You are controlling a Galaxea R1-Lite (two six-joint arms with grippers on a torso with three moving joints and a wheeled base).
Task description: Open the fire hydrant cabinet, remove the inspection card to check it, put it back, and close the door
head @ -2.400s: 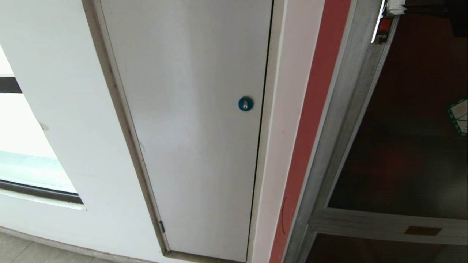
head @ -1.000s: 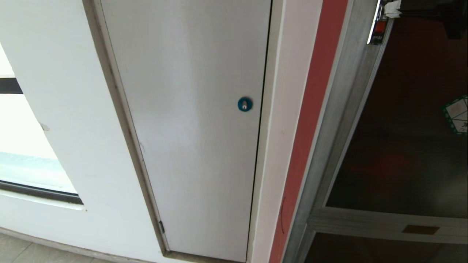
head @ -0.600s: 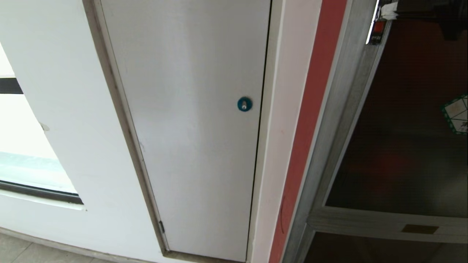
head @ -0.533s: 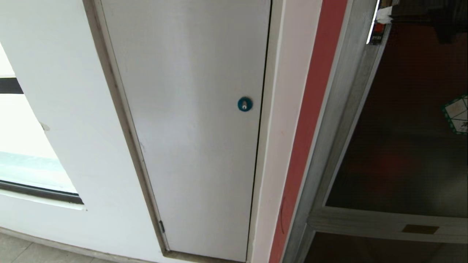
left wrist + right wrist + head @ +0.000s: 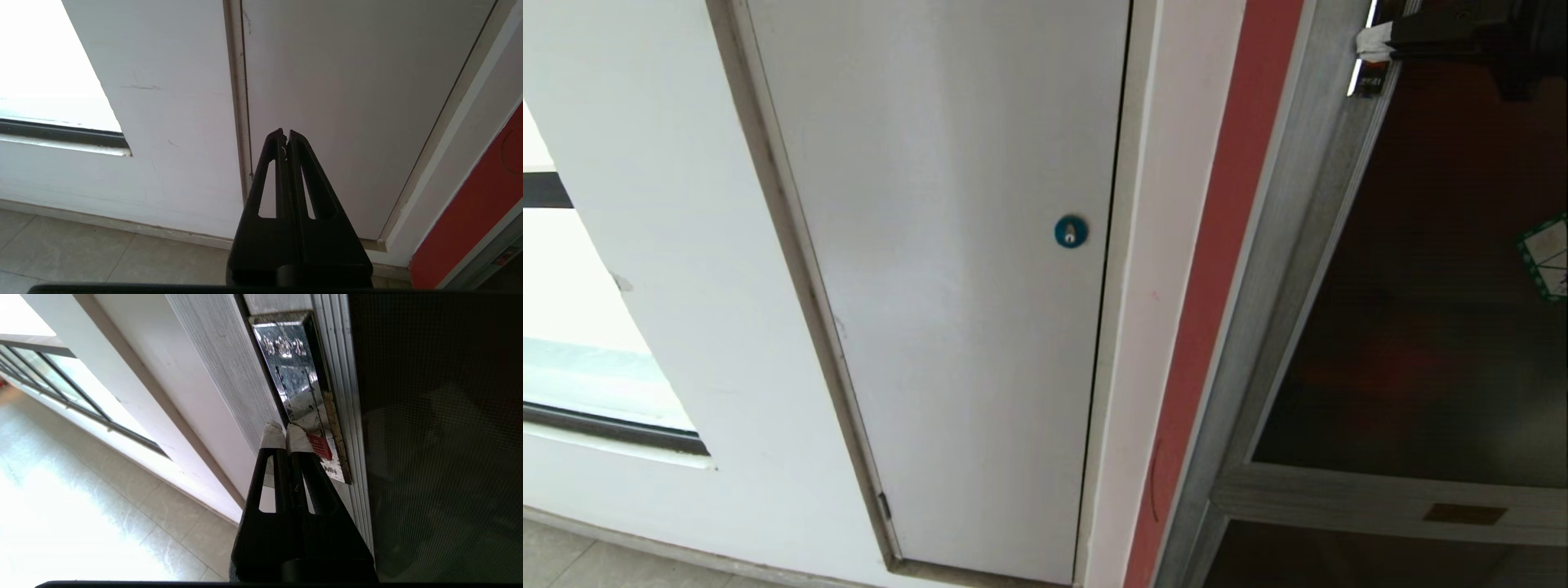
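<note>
The fire hydrant cabinet's brushed silver frame (image 5: 1286, 245) runs down the right of the head view. Its door (image 5: 1429, 286), dark tinted glass with a green-bordered sticker (image 5: 1547, 257), lies closed against the frame. My right gripper (image 5: 1372, 41) reaches in from the top right. It is shut, and its white-taped tips (image 5: 284, 430) rest at the edge of the chrome latch (image 5: 292, 371), just above the red mark (image 5: 320, 446). My left gripper (image 5: 284, 134) is shut, holds nothing, and stays parked low facing the white panel. The inspection card is hidden.
A plain white panel (image 5: 956, 286) with a round blue lock (image 5: 1071, 232) fills the middle. A red wall strip (image 5: 1217, 245) separates it from the cabinet. A window (image 5: 572, 327) is at the left, with tiled floor (image 5: 81, 253) below.
My right gripper's taped tips have come further into the head view's top right, sliding down and left onto the latch. The door and the left arm have not moved.
</note>
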